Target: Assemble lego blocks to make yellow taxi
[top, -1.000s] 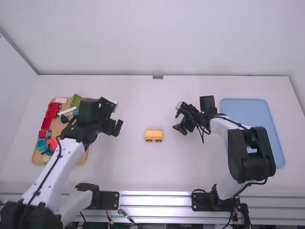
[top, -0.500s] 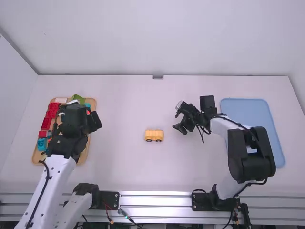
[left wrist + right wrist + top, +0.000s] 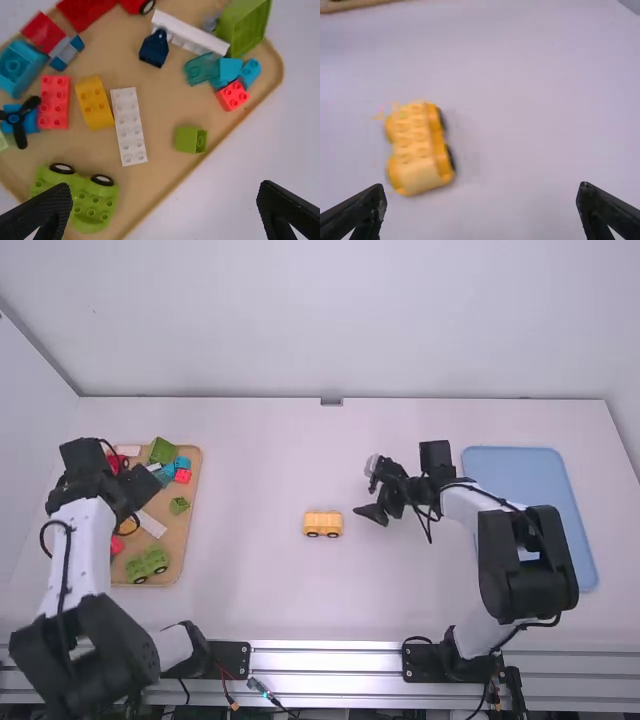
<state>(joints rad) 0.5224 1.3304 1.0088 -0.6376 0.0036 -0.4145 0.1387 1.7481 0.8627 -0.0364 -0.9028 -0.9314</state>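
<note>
Hovering over tray (image 3: 178, 540), left gripper (image 3: 164, 200) stood wide. Right gripper (image 3: 482, 200), also wide, sat at three o'clock of yellow car base (image 3: 323, 521). Yellow block (image 3: 95, 103), nine o'clock of base, looked light, stiff, slightly slippery: flat sides suited grip.

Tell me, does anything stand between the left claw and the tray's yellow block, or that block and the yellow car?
Nothing visible stands between the left gripper and the yellow block. Toward the yellow car, the white brick and tray rim lie between.
</note>
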